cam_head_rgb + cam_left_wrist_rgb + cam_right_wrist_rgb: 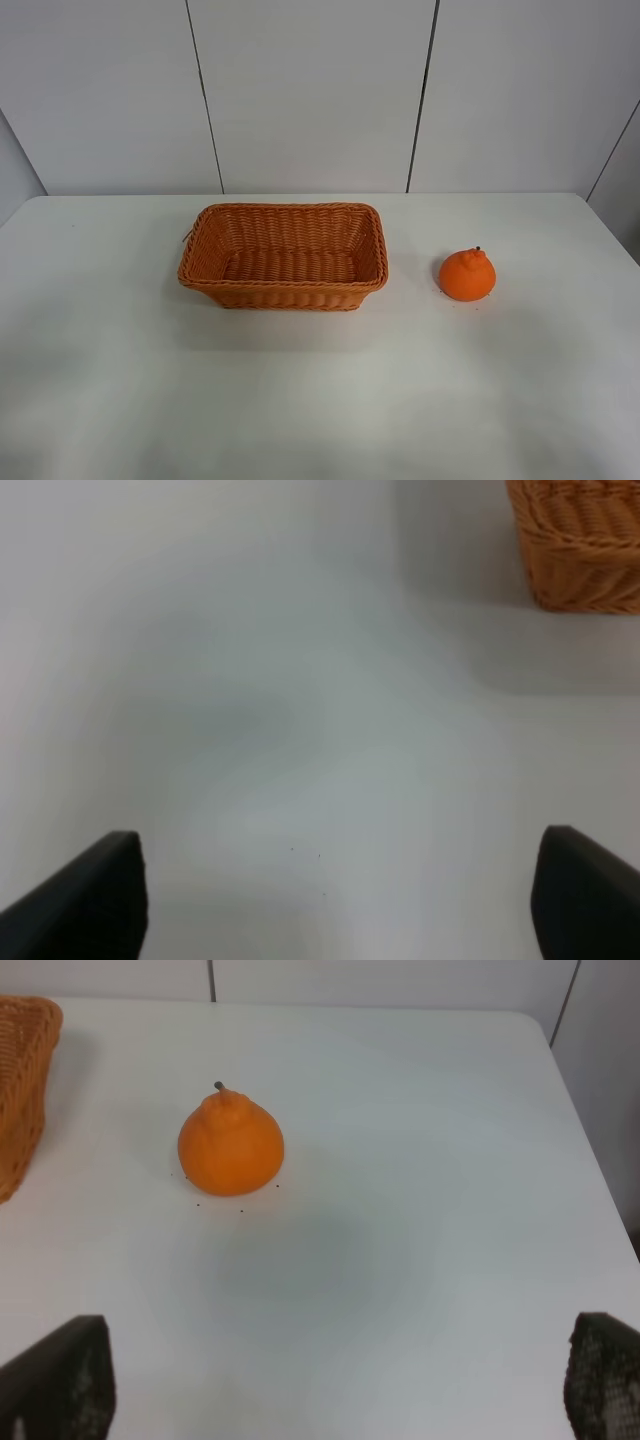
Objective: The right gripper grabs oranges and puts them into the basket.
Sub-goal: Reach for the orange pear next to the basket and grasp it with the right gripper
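The scene is lit brightly and evenly by diffuse light. Soft, faint shadows are cast on the table (320, 400) in front of the basket (283, 295) and orange (467, 275). The left wrist view is reasonably sharp throughout.

This looks to me like a lab test bench, not a home: a plain white table (300, 400) stands against bare, pale wall panels (310, 90) with dark seams between them. On it sit a wicker basket (283, 297) and a single orange (466, 275), set out apart like props.
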